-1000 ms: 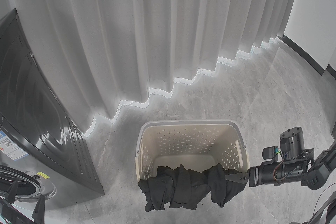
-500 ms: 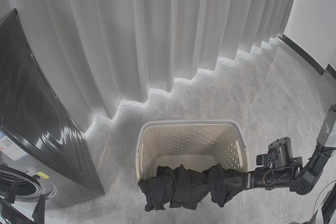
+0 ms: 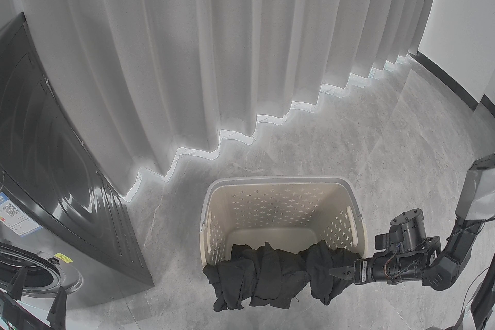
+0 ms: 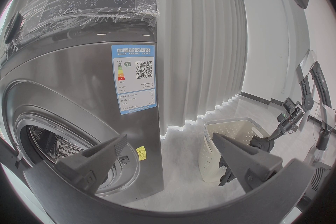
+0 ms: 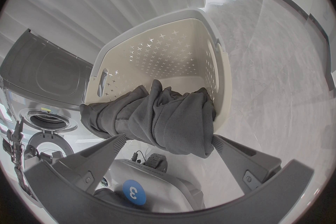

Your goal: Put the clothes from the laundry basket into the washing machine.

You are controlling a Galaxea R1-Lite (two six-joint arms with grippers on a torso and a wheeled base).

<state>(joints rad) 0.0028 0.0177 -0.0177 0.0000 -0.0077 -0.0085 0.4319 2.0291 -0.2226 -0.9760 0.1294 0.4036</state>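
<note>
Lower right of head view: one right gripper (image 3: 337, 271), fingers spread wide, bracketing the right end of one dark garment (image 3: 268, 279). Garment draped over the near rim of one cream laundry basket (image 3: 278, 181), lower centre, on grey floor (image 3: 412, 140). Lower left corner: one left gripper (image 4: 169, 144), likewise wide and empty, near the open front of one washing machine (image 3: 51, 166).

Blue QR-code label (image 4: 134, 78) on washing machine (image 4: 84, 67) front.
</note>
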